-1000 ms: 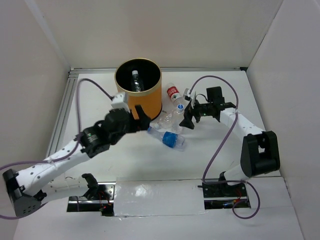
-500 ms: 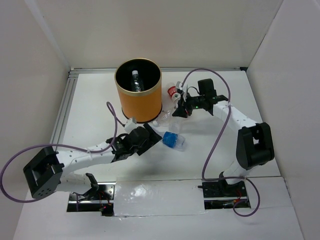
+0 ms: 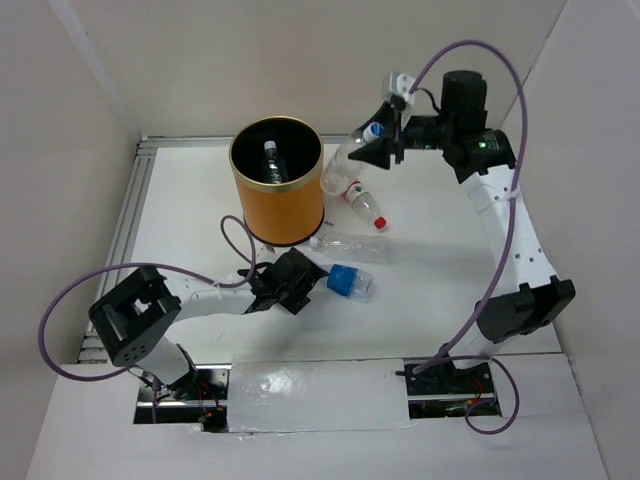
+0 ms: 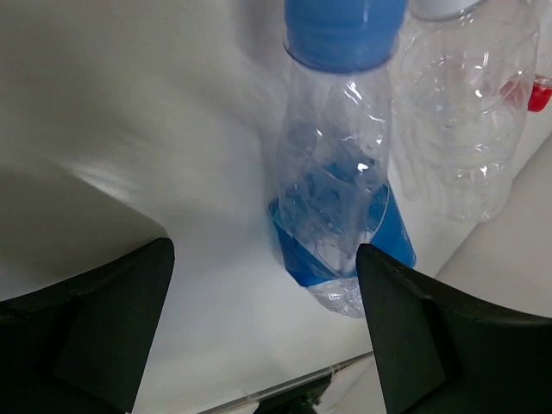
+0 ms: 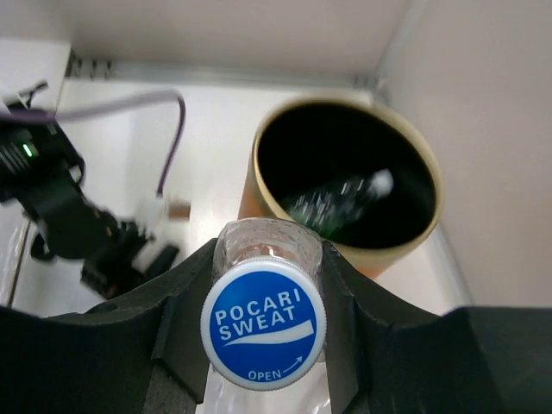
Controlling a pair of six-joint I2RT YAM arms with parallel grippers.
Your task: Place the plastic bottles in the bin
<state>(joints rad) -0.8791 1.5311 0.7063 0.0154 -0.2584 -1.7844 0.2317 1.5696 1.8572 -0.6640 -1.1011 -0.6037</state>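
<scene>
The orange bin [image 3: 290,205] stands at the back left of centre, with one bottle [image 3: 270,160] lying inside. My right gripper [image 3: 385,140] is raised just right of the bin's rim, shut on the neck of a clear bottle [image 3: 343,162] with a blue cap [image 5: 263,323]. In the right wrist view the bin [image 5: 435,185] opens just beyond that cap. A blue-labelled bottle [image 3: 348,282] lies on the table. My left gripper [image 3: 300,281] is open, its jaws wide at this bottle's [image 4: 336,190] cap end.
A red-capped bottle [image 3: 363,199] and a clear bottle [image 3: 350,247] lie on the table between the bin and the blue-labelled one. White walls close in the back and both sides. A metal rail [image 3: 125,220] runs along the left edge.
My right gripper closed on the blue-capped bottle and lifted it up and back beside the bin. My left arm folded down low, its open gripper now at the blue-labelled bottle.
</scene>
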